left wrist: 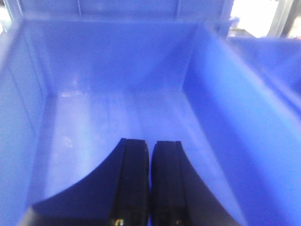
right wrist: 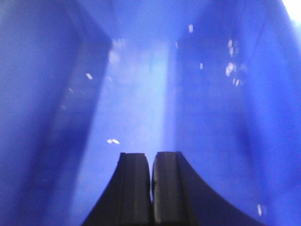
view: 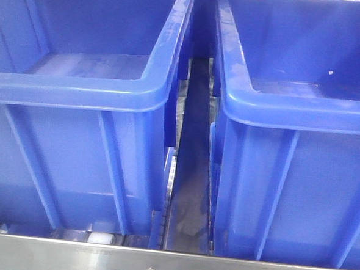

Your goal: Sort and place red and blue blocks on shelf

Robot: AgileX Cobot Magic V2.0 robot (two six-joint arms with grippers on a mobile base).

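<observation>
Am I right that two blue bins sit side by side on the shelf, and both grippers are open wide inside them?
Not quite. Two blue bins do sit side by side on the shelf, but both wrist views show the left gripper and right gripper shut, fingers together, holding nothing.

Left arm: black two-fingered left end effector [left wrist: 149, 181] enters the left wrist view from the bottom edge, pointing forward and away from the camera. Its two black fingers [left wrist: 133, 183] lie side by side, jaws pressed together, only a thin seam between them, nothing gripped.

Right arm: black two-fingered right end effector [right wrist: 151, 188] shows the same pose in the right wrist view, rising from the bottom edge. Jaws together, flat inner faces meeting along a narrow line, nothing held.

Front view: neither arm nor end effector visible.
</observation>
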